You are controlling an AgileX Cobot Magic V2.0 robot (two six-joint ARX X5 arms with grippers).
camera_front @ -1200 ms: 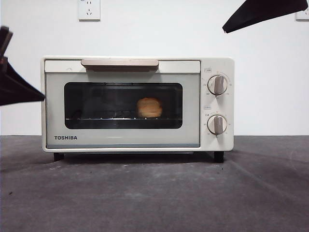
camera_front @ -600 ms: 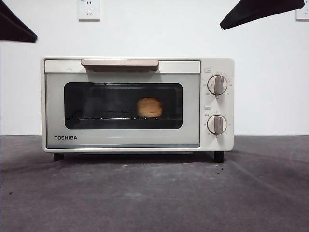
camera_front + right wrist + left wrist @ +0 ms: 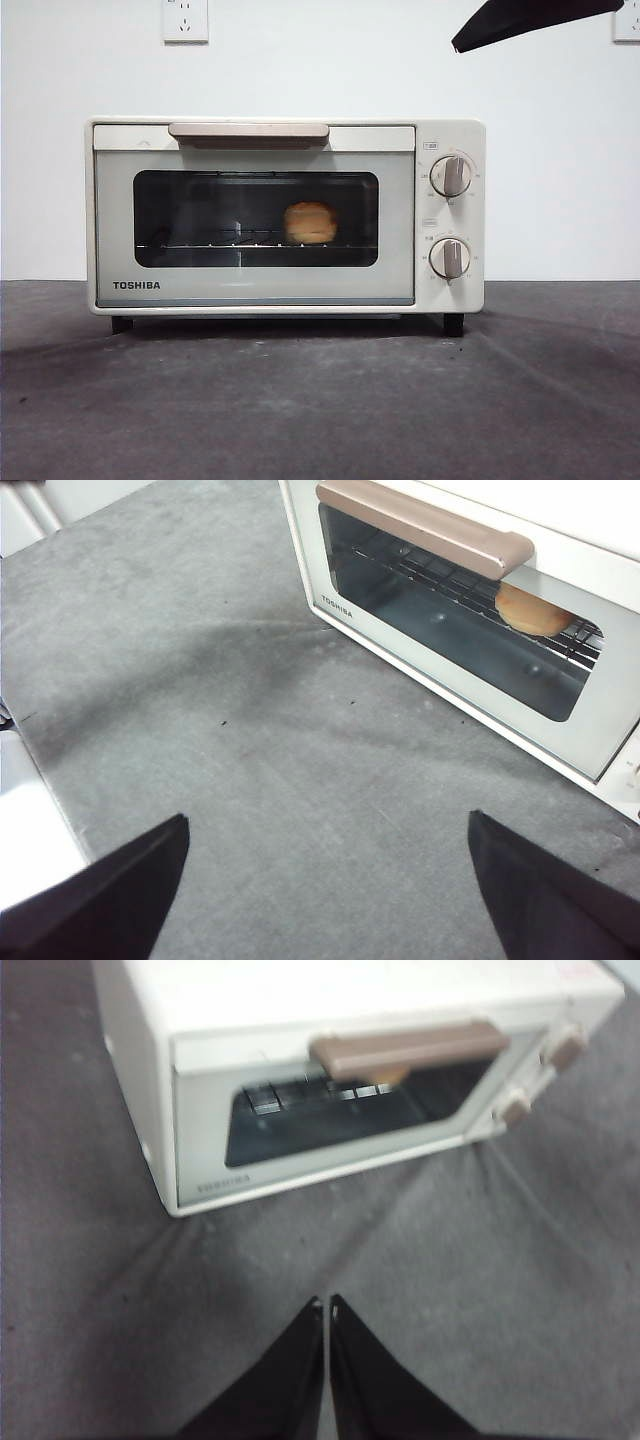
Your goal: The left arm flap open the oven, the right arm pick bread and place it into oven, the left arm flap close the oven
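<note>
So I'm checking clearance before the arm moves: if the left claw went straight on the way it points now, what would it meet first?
Probably the oven. The left claw, shut, hangs over bare table and points at the closed door below the handle. Nothing shows between them, though depth is unclear.

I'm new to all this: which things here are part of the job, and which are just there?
Job:
oven, door shut
bread on its wire rack
left gripper
right gripper

Just there:
wall sockets
grey table

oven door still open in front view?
No, the oven door is shut flush, with the bread on the rack behind the glass.
</note>
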